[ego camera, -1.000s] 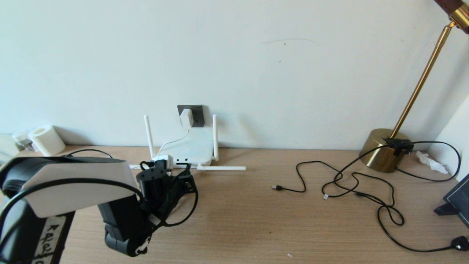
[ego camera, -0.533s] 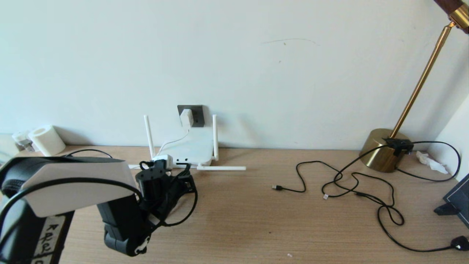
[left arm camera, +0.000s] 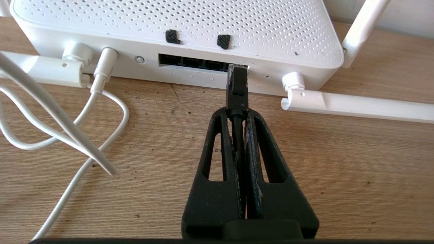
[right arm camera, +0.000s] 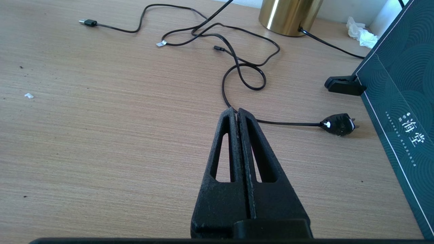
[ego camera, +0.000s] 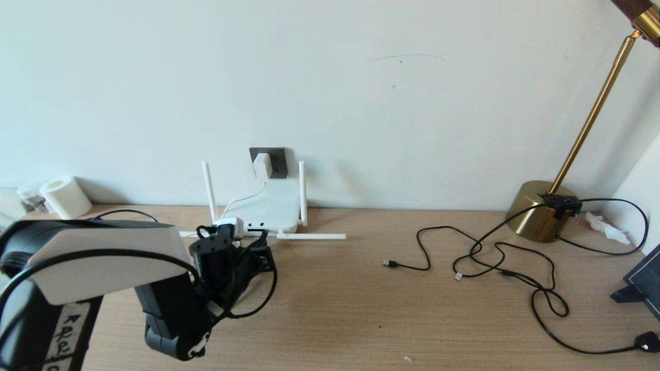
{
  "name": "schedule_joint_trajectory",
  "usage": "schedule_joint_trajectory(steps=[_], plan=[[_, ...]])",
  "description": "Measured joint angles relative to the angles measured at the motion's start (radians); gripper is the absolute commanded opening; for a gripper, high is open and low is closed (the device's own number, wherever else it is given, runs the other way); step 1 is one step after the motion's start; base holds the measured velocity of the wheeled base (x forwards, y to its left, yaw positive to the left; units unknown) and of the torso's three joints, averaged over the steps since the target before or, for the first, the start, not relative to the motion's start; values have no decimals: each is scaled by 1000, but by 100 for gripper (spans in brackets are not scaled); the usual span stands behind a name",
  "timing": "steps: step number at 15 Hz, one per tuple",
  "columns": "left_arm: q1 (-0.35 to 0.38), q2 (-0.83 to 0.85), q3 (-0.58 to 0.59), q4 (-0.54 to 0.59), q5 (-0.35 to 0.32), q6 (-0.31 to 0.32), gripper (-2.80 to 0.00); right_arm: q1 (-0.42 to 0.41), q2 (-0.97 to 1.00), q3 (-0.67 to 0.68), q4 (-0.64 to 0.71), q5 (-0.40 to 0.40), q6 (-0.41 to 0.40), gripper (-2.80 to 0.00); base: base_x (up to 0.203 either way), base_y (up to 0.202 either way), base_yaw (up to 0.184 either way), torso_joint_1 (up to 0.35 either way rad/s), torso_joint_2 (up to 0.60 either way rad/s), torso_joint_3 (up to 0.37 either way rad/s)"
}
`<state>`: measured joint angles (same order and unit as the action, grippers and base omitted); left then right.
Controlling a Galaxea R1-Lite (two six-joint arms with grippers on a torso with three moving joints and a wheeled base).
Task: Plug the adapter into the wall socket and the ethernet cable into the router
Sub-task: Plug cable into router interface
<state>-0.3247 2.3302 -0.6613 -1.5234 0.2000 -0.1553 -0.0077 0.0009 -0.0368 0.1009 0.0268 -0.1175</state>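
Note:
My left gripper (left arm camera: pixel 237 113) is shut on the black ethernet cable (left arm camera: pixel 236 84), just behind its plug. The plug's clear tip sits at the mouth of the rightmost dark port on the router (left arm camera: pixel 169 30); how deep it goes I cannot tell. In the head view the white router (ego camera: pixel 270 208) lies against the wall with its antennas spread. Above it the white adapter (ego camera: pixel 262 165) sits in the dark wall socket (ego camera: pixel 277 161). The left arm (ego camera: pixel 221 263) reaches in front of the router. My right gripper (right arm camera: pixel 238 113) is shut and empty, low over the table.
A white cord (left arm camera: pixel 112 128) loops on the table beside the router. Thin black cables (ego camera: pixel 495 252) sprawl on the right near a brass lamp base (ego camera: pixel 539 208). A black plug (right arm camera: pixel 339 124) and a dark green box (right arm camera: pixel 400 84) lie by the right gripper. A paper roll (ego camera: pixel 64 196) stands far left.

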Motion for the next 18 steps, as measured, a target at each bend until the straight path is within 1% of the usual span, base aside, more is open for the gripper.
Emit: schedule_joint_trajectory(steps=[18], plan=[[-8,-18,19,2,1,0,-280,0,0,0,0,0,0,-280,0,0,0,0,0,0]])
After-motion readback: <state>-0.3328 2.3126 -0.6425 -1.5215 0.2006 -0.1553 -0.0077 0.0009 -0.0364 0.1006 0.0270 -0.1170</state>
